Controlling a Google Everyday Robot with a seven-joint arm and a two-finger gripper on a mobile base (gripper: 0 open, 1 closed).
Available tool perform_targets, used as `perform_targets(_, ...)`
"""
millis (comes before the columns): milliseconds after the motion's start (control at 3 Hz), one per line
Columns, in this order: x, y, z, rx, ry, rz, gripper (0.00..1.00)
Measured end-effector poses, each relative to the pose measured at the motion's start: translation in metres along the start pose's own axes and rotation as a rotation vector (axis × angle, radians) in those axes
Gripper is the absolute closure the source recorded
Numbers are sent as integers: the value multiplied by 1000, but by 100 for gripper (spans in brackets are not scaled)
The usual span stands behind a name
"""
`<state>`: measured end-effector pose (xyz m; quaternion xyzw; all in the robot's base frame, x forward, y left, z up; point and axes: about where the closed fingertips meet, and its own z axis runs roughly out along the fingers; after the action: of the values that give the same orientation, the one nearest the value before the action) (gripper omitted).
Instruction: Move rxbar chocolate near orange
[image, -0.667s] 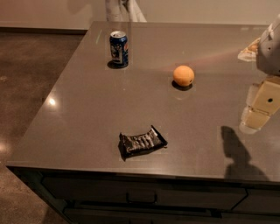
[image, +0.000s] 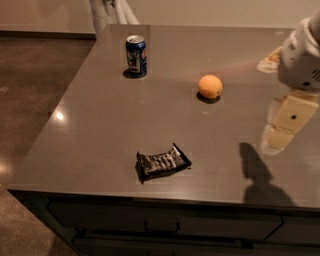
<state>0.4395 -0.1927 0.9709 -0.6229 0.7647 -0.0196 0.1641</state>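
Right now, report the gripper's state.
Gripper: above the table at the picture's right edge; open. It holds neither the rxbar chocolate nor the orange; both lie apart from it.

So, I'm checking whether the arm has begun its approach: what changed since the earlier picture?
The gripper, over the right side of the table, has shifted slightly left, towards the rxbar chocolate. Its shadow moved with it. Nothing was taken hold of or let go. The rxbar chocolate, the orange and the blue soda can stayed put.
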Motion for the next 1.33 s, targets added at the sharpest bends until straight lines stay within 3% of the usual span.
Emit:
perform_targets(667, -67, 38, 53, -90, -55, -122, 0)
perform_targets(1000, -99, 54, 99, -185, -76, -162, 0)
perform_targets(1333, -110, 60, 125, -232, -76, -178, 0)
